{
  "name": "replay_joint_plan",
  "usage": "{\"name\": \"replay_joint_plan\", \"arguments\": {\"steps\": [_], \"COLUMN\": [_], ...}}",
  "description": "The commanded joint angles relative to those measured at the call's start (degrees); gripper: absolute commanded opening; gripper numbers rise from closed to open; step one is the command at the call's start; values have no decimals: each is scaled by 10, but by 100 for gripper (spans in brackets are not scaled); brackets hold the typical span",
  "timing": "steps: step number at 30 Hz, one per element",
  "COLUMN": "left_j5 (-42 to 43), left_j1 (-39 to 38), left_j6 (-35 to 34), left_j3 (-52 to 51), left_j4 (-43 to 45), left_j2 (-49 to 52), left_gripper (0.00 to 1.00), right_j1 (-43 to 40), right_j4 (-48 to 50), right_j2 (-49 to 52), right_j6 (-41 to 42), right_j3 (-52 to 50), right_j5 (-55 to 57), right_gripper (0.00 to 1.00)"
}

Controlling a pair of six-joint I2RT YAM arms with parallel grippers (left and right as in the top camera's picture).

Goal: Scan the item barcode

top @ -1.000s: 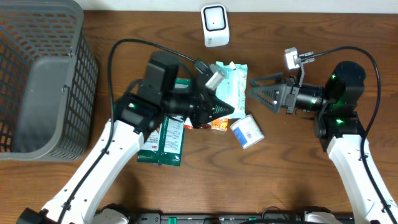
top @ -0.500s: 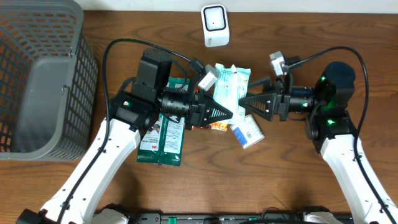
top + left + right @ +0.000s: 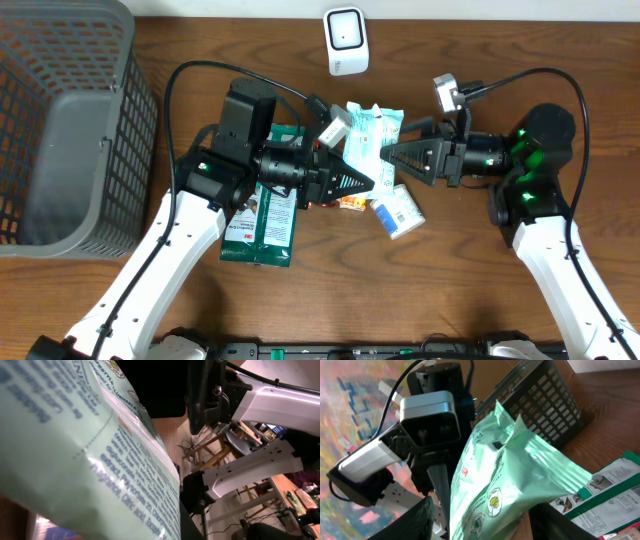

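handover takes shape: the right tool (image 3: pixel 398 160) has slid in and narrowed, its jaws half-open astride the green wipes packet (image 3: pixel 368 140). the left tool (image 3: pixel 362 183) pinches that packet tight above the table (image 3: pixel 470 290), short of the scanner (image 3: pixel 345 40); barcode not yet presented.

my right gripper (image 3: pixel 392 160) has come in from well off to the right. a second ago it stood clear of the green pack (image 3: pixel 365 140); now its fingers reach the pack's right edge, one on either side, not pressed in. most of that travel came in the first half second, and since then it has only crept up a touch. its jaws look slightly narrower. my left gripper (image 3: pixel 245 120) has barely moved, and the pack it carries has turned narrower from overhead.
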Motion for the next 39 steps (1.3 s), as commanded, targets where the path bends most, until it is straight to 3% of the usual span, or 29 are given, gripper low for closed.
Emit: {"name": "replay_joint_plan", "arguments": {"steps": [1,14,19,23,33,39], "left_j5": [-3,-27,-27,-27,-29,-29], "left_j1": [1,1,1,1,1,1], "left_j6": [18,31,31,31,31,31], "left_j3": [-1,-1,-1,-1,-1,-1], "left_j4": [1,-1,-1,-1,-1,-1], "left_j2": [-1,-1,0,0,0,0], "left_gripper": [7,7,7,7,7,7], "right_j1": [9,26,26,26,44,46], "right_j4": [1,1,1,-3,-16,-24], "right_j2": [4,10,10,10,10,10], "right_j6": [25,24,21,15,-4,-9], "right_j3": [2,2,2,2,2,2], "right_j5": [17,28,28,27,25,33], "right_gripper": [50,48,61,47,50,22]}}
